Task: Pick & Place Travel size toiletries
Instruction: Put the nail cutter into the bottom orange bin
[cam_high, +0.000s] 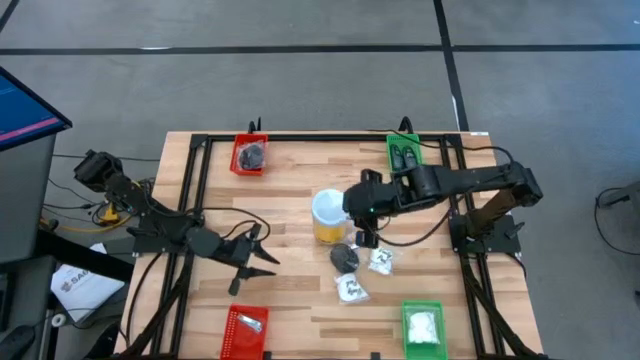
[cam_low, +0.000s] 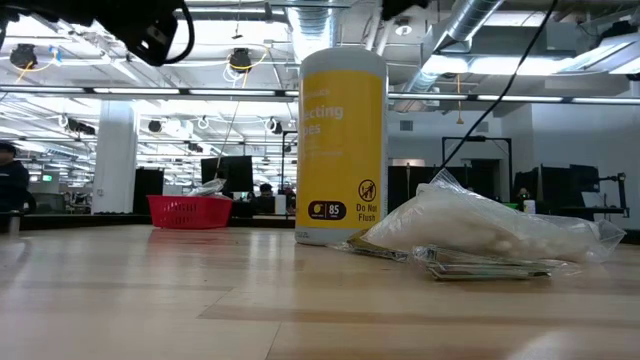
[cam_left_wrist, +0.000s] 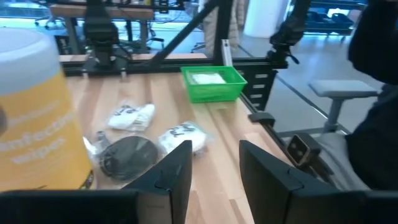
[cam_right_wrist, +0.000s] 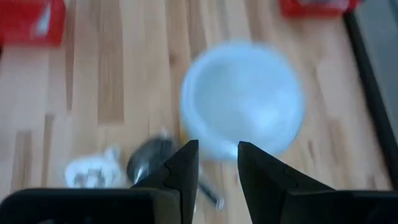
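Near the table's middle lie a black roundish piece (cam_high: 345, 257) and two clear packets with white contents (cam_high: 381, 262) (cam_high: 352, 290), all flat on the wood. My right gripper (cam_high: 364, 236) hovers open well above and beside them, next to the yellow jar (cam_high: 328, 215). Its wrist view looks down on the jar's pale lid (cam_right_wrist: 242, 99), the black piece (cam_right_wrist: 149, 158) and a packet (cam_right_wrist: 93, 171). My left gripper (cam_high: 255, 250) waits open at the table's left. It faces the black piece (cam_left_wrist: 127, 155) and the packets (cam_left_wrist: 130, 117) (cam_left_wrist: 183, 137).
Red trays sit at the far left (cam_high: 249, 155) and near left (cam_high: 245, 330); green trays at the far right (cam_high: 405, 152) and near right (cam_high: 423, 325), the near one holding white packets. The tall jar (cam_low: 342, 145) stands close by the packets (cam_low: 490, 225). Black frame rails border the table.
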